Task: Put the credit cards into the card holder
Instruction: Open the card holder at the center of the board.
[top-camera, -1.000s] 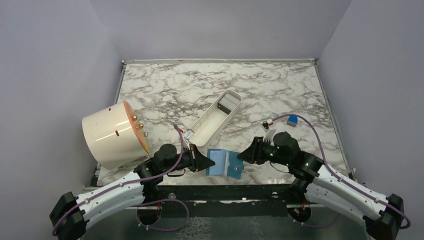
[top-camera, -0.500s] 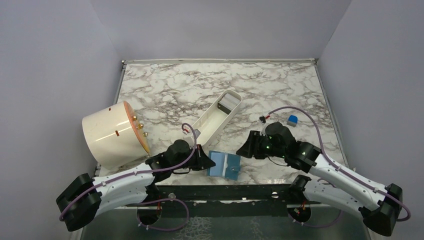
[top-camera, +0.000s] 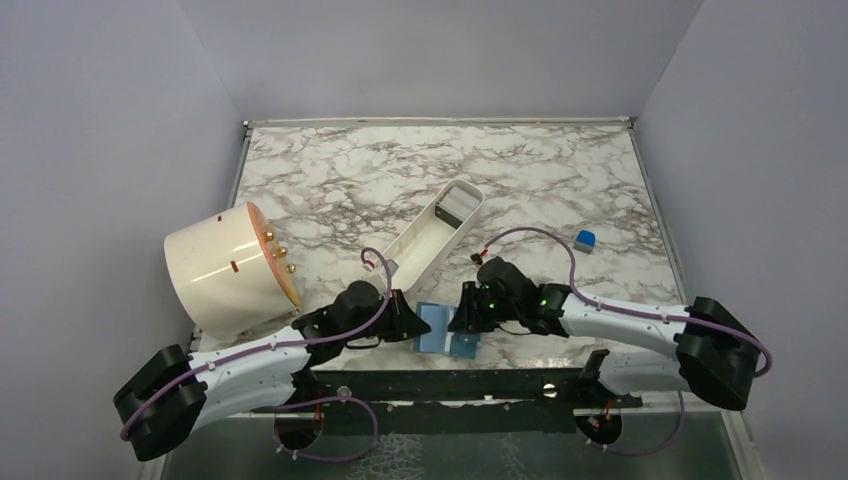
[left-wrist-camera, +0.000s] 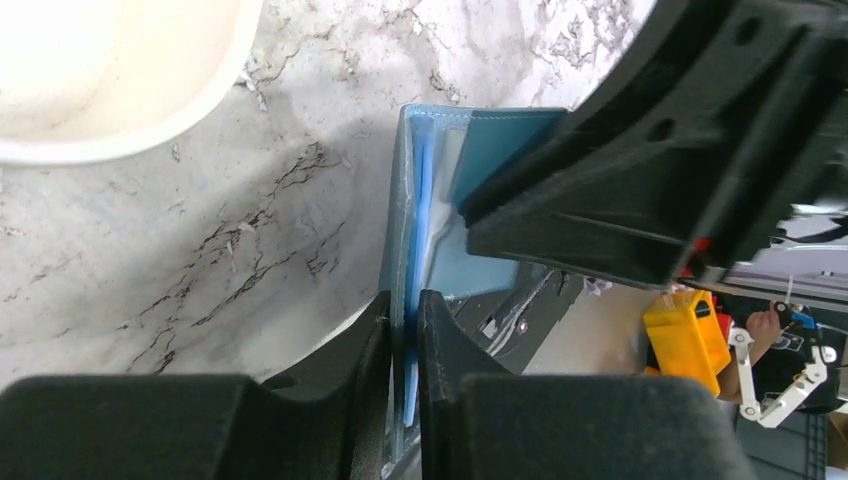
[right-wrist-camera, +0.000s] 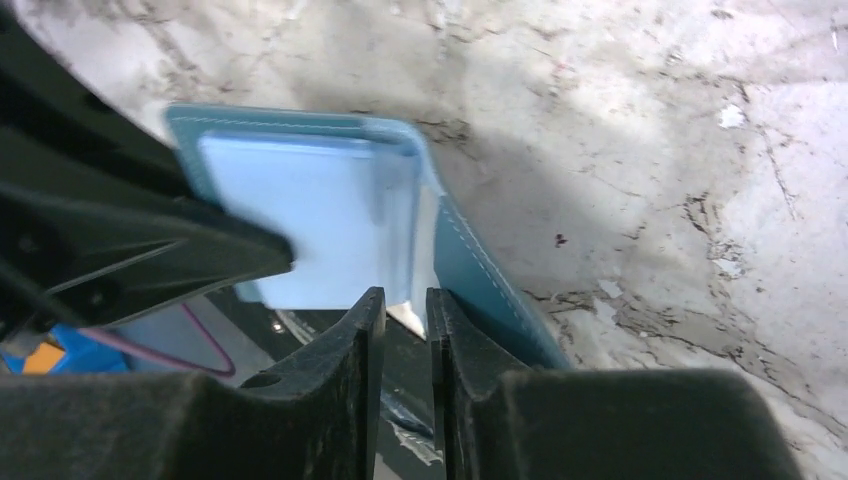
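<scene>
Left claw pinches card holder beside white tray, right claw closing on it.

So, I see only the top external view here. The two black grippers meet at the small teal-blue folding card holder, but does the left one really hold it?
Observer: Yes. In the left wrist view the left gripper is shut on one edge of the teal-blue folding card holder.
Operator: And the right one?
Observer: The right gripper is still closing on a thin pale edge of the holder's inside.
Operator: Is a card already in a pocket?
Observer: None shows in the light blue inner page in the right wrist view.
</scene>
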